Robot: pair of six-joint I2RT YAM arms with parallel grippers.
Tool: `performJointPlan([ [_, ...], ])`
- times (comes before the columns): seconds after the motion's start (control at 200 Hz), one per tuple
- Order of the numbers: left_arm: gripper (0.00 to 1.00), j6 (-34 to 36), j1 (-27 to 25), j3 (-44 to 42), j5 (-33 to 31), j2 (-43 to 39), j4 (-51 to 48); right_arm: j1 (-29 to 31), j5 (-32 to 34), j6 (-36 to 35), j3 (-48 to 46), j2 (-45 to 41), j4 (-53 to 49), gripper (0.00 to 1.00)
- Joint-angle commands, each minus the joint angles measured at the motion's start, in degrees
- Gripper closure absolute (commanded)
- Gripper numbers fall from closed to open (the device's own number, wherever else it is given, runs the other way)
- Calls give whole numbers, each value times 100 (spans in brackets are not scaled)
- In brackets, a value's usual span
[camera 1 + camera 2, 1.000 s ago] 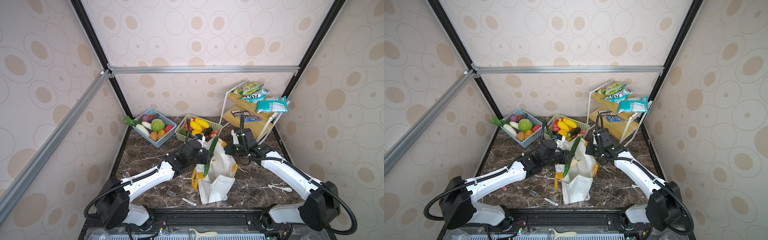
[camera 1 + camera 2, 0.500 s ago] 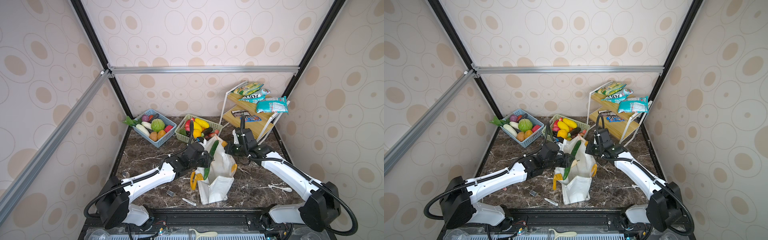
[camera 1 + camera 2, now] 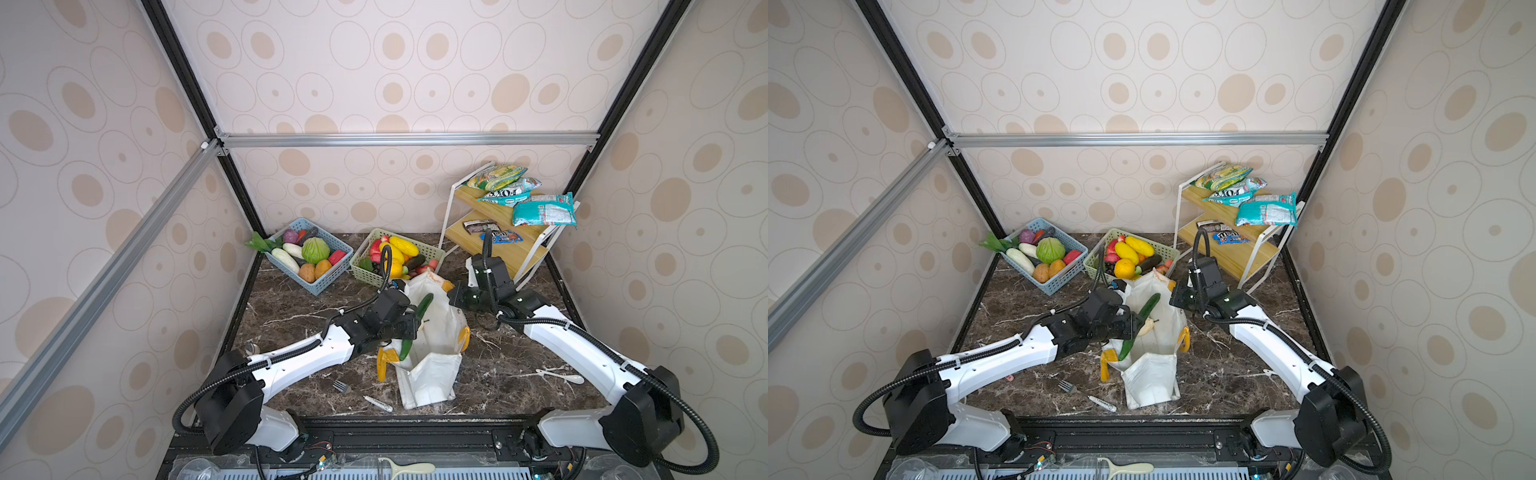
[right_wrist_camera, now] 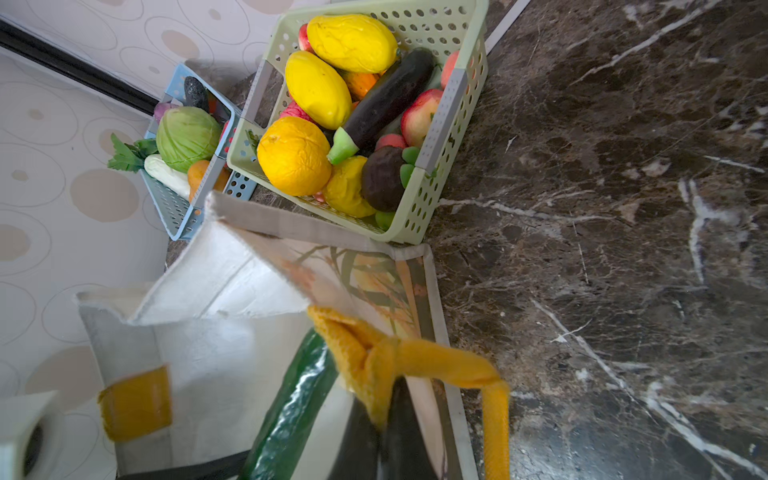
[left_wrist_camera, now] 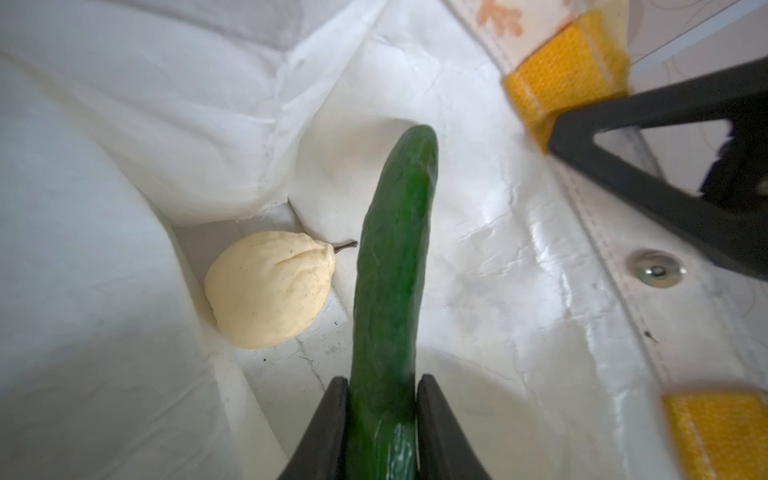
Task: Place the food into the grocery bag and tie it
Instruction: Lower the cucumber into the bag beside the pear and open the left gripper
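Note:
The white grocery bag [image 3: 428,374] [image 3: 1150,382] stands open mid-table. My left gripper [image 5: 382,382] [image 3: 415,323] is shut on a long dark green cucumber [image 5: 395,249] [image 3: 1144,316], held slanting inside the bag's mouth. A beige toy pear [image 5: 270,291] lies on the bag's floor beside the cucumber's tip. My right gripper [image 4: 380,415] [image 3: 451,297] is shut on the bag's yellow strap handle [image 4: 374,353] at the far rim, holding that side up. More food, with a cabbage [image 3: 316,249] and a green leaf [image 3: 257,243], sits in the blue basket.
A blue basket [image 3: 320,289] and a green basket [image 3: 432,253] of toy produce stand behind the bag. A wooden rack [image 3: 511,253] with snack packets is at the back right. A fork [image 3: 341,386], a pen [image 3: 378,403] and a white spoon [image 3: 561,376] lie on the marble.
My left gripper has carried the cucumber a little lower and further into the bag's mouth. The right gripper has stayed on the handle, nearly still.

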Motion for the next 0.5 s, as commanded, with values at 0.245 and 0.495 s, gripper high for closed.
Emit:
performJointPlan([
  [0.245,72,-25,-55,70,-416,409,-583,237,401,-53,50,-185,665,100],
  [0.495,72,-47,-54,90,-564,691,-559,239,574,-131,-26,-338,647,100],
])
